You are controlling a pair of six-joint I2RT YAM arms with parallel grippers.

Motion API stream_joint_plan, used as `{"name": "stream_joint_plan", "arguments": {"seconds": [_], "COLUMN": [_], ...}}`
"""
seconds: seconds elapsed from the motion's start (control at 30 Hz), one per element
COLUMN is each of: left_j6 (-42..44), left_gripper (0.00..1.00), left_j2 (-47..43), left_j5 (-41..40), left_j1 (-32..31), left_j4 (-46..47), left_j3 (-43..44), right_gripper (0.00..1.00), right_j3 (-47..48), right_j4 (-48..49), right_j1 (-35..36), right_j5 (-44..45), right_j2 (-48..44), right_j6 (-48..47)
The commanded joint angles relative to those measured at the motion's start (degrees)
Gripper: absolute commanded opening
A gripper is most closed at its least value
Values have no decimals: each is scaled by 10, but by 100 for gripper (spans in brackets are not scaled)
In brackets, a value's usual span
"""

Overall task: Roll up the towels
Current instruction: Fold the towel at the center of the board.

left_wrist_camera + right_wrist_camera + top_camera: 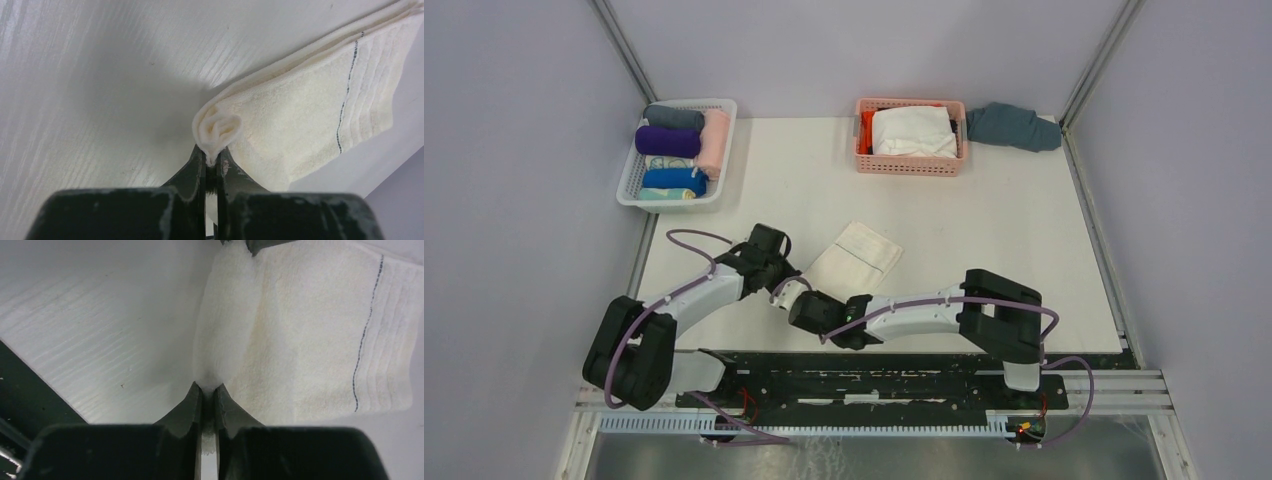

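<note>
Left hand (211, 159) clamped tight; right hand (207, 390) likewise.

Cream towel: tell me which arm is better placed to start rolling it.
Left, narrowly. Both grippers are shut on the near edge of the towel, but the left gripper already holds a corner curled into a small fold, while the right gripper pinches an uncurled stretch. They likely need to roll together.

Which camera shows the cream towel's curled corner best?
The left wrist view: the curled corner sits close up, pinched by the left gripper. The right wrist view shows only a lifted edge in the right gripper; the top view shows the towel small.
</note>
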Motion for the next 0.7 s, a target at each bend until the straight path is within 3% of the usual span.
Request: {"name": "stream_joint_plan", "arguments": {"seconds": [0.0, 0.13, 0.23, 0.3, 0.5, 0.67], "left_j6": [-16, -3, 13, 24, 53, 59], "left_gripper": [14, 38, 58, 66, 73, 74], "left_j2": [-30, -69, -107, -136, -207, -218], "left_j5": [-17, -33, -51, -63, -61, -33], "left_j1": [1, 1, 1, 1, 2, 4], "left_j4": [1, 7, 2, -6, 1, 14], "left_j3": [-4, -16, -20, -21, -40, -59], "right_gripper": [10, 1, 1, 0, 0, 1], "right_j3": [-1, -27, -49, -59, -78, -122], "right_j4": [19, 47, 85, 116, 222, 418], "right_j1": [-30, -91, -144, -178, -263, -313], "right_j5": [-129, -303, -435, -520, -730, -813], "right_j2": [-40, -69, -78, -74, -10, 55], "right_j6": [1, 24, 56, 82, 187, 337]}}
